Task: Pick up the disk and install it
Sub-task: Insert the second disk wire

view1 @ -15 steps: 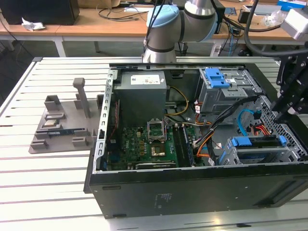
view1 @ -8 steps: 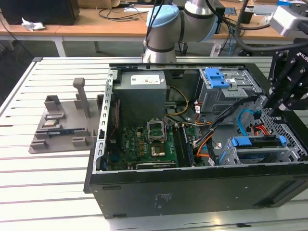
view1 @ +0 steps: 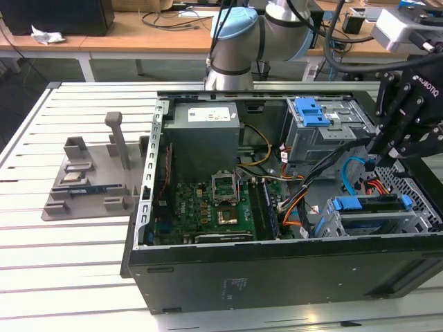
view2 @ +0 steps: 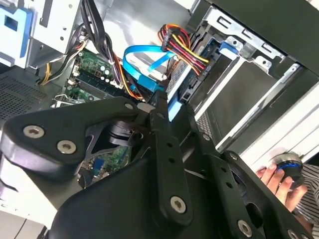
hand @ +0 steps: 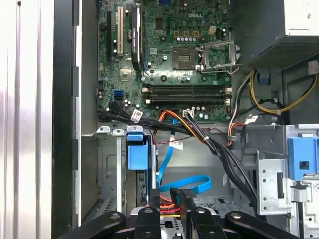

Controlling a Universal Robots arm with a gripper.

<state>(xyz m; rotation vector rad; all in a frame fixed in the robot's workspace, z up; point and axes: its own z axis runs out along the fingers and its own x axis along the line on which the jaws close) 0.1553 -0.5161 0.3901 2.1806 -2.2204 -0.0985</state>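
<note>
The disk lies in the grey drive cage at the exterior view's right front corner of the open computer case, and its blue carrier edge shows along the top. In the first wrist view the carrier's blue end sits in that cage. My black gripper hovers just above and behind the cage, beside a looped blue data cable. A narrow gap separates its fingers, with nothing between them, in both wrist views.
Bundled cables run between the green motherboard and the cage. A second cage with a blue latch and a grey power supply stand at the back. A grey fixture tray lies outside the case. A person's hand rests at the table's edge.
</note>
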